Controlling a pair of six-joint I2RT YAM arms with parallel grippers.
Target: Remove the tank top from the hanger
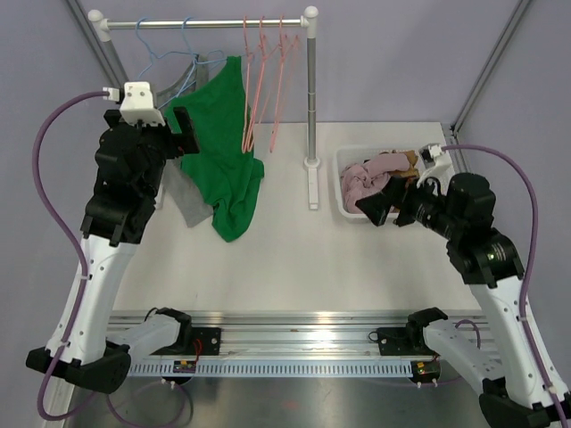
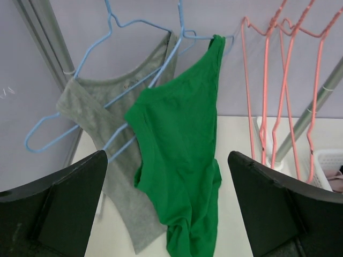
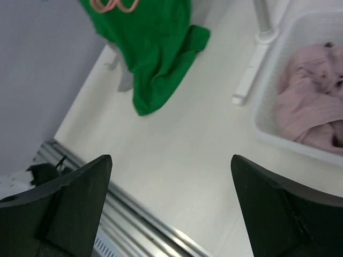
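A green tank top [image 1: 225, 160] hangs by both straps from a blue hanger [image 1: 198, 61] on the rack rod, its hem bunched on the table. In the left wrist view the green top [image 2: 182, 160] fills the middle, its straps over the blue hanger [image 2: 194, 35]. A grey tank top [image 2: 88, 110] hangs on another blue hanger behind it. My left gripper [image 1: 183, 134] is open, level with the green top's left edge, not touching it; it is also open in the left wrist view [image 2: 167, 206]. My right gripper [image 1: 382, 209] is open and empty by the basket.
Several pink hangers [image 1: 263, 80] hang on the rod right of the tops. The rack post [image 1: 310, 98] stands at centre. A white basket [image 1: 343, 183] with pink clothes [image 1: 364, 178] sits at the right. In the right wrist view, the basket [image 3: 278, 48] lies right of the bare tabletop.
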